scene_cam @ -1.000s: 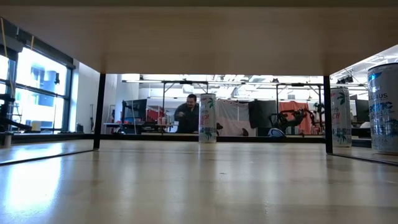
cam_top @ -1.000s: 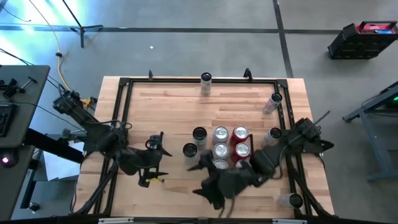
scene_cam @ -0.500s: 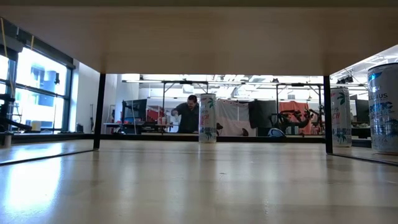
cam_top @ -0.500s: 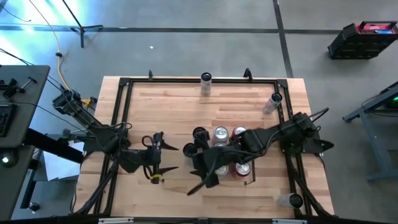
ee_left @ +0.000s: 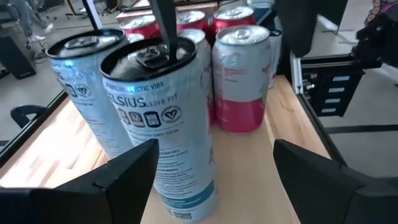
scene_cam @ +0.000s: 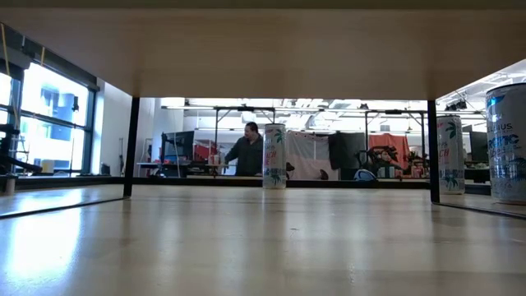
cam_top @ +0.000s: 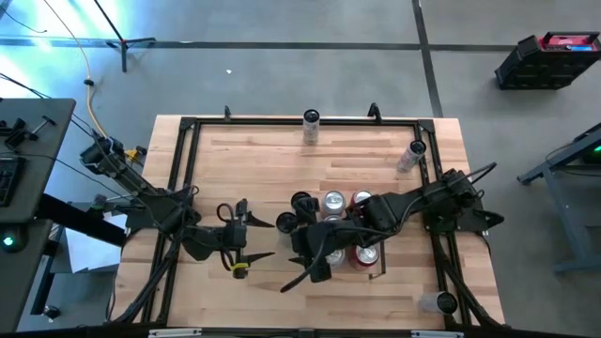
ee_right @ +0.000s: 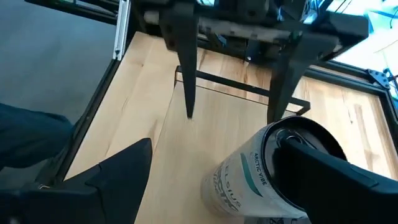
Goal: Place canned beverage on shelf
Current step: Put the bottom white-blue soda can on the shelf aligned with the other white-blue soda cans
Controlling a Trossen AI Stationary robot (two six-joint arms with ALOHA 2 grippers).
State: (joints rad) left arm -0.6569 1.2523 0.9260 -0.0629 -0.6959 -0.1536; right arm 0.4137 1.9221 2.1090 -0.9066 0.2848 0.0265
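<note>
Several upright cans stand packed on the shelf [cam_top: 379,273], white ones [cam_top: 285,223] at its left side and red ones [ee_left: 241,81] behind them. My left gripper [cam_top: 268,238] hovers open just left of the group, fingers nearly level and pointing at the front white can [ee_left: 161,124]. My right gripper [cam_top: 293,258] reaches over the cans from the right, open and slanting down. The front white can [ee_right: 267,168] stands under the tip of one of its fingers. That finger [ee_left: 165,25] shows over the can's top in the left wrist view. My right gripper has one finger [ee_right: 323,174] right at the top rim of the front white can [ee_right: 283,134], coming slantwise from above and from the table's right. I cannot tell whether it touches. The can stands upright on the shelf. My left gripper touches nothing.
Single cans stand at the far edge [cam_top: 311,119], at the far right [cam_top: 413,150] and at the near right corner [cam_top: 441,302]. A black frame [cam_top: 188,150] edges the tabletop. Bare wood lies between the far can and the group. A person [scene_cam: 246,152] stands in the room beyond.
My right gripper has swung from near the table's front edge toward the far edge, rolling as it went, and now stands over the left side of the can group. My left gripper has tipped up nearer to level and edged toward the cans. The cans stay put.
</note>
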